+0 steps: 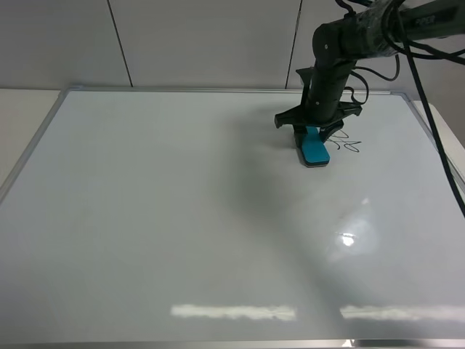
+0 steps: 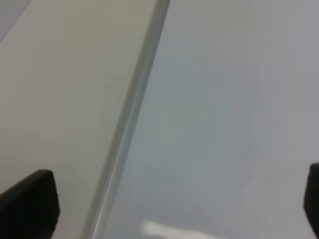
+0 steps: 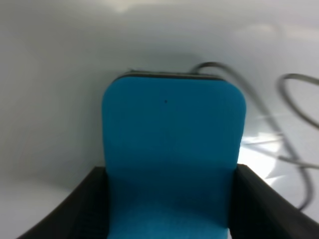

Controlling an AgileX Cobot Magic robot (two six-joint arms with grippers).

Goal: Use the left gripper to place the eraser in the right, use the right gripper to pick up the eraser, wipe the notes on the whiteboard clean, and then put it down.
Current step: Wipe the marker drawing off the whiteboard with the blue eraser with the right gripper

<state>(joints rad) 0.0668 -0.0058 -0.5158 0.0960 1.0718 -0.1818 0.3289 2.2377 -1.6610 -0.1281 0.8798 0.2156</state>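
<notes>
Whiteboard: glossy white surface with a thin silver frame; it fills most of the exterior high view.
Notes: loopy black marker strokes on the whiteboard, near its far right corner.
Eraser: teal-blue pad, dark underside facing the whiteboard, lying on it just left of the notes.
Right gripper: black fingers clamped on the two long sides of the eraser at its far end.
Left gripper: fingers spread wide with nothing between them, hanging over the whiteboard's frame edge; seen only in the left wrist view.
</notes>
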